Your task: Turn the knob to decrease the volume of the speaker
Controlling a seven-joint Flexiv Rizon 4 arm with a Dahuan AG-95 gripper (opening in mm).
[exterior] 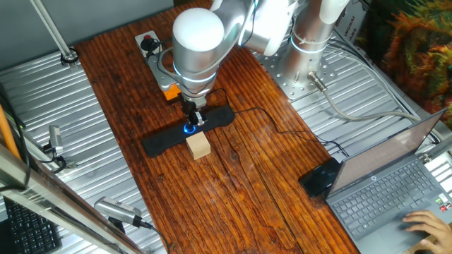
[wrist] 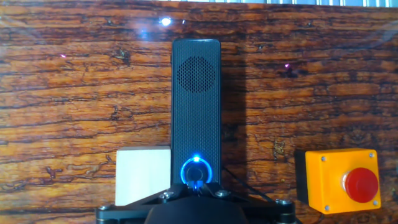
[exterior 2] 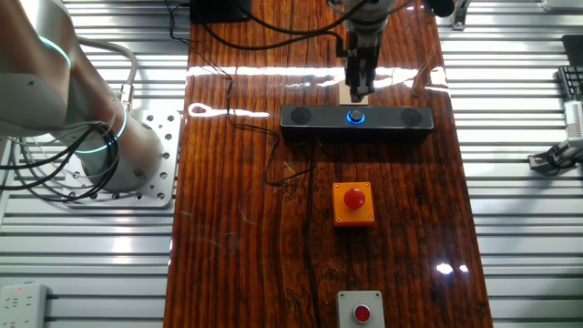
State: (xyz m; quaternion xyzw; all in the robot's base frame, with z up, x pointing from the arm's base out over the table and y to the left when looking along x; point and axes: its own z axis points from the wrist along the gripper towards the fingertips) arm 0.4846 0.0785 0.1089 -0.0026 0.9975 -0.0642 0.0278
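Right under the lens in the hand view, the black body of the pincer (wrist: 196,193) filled the bottom edge, its tips reaching down at the knob (wrist: 196,171), whose blue ring glowed at the middle of the speaker (wrist: 196,93). From where I stood I could not tell whether the fingers were apart or already closed on the knob; in one fixed view they hung directly over the blue glow, seemingly touching it, but the contact itself was hidden. The speaker lay flat across the wooden worktop (exterior: 240,190), a round grille showing on each half and a thin black cable (exterior: 268,116) trailing off toward the robot's base. A small tan wooden block (exterior: 199,146) sat just beside the speaker, level with the knob. On the speaker's other side stood an orange-housed button (exterior 2: 353,202) with a red cap, near but apart, and beyond it a red button on a grey box (exterior 2: 362,311) at the worktop's edge. To my mind the step in hand was gripping and twisting the knob, and it would go best with the fingers centred squarely on it, closed lightly, and the wrist rotated about the knob's own axis so the light speaker would not skid toward the block. No brand, label or writing could be read on the speaker or the buttons.
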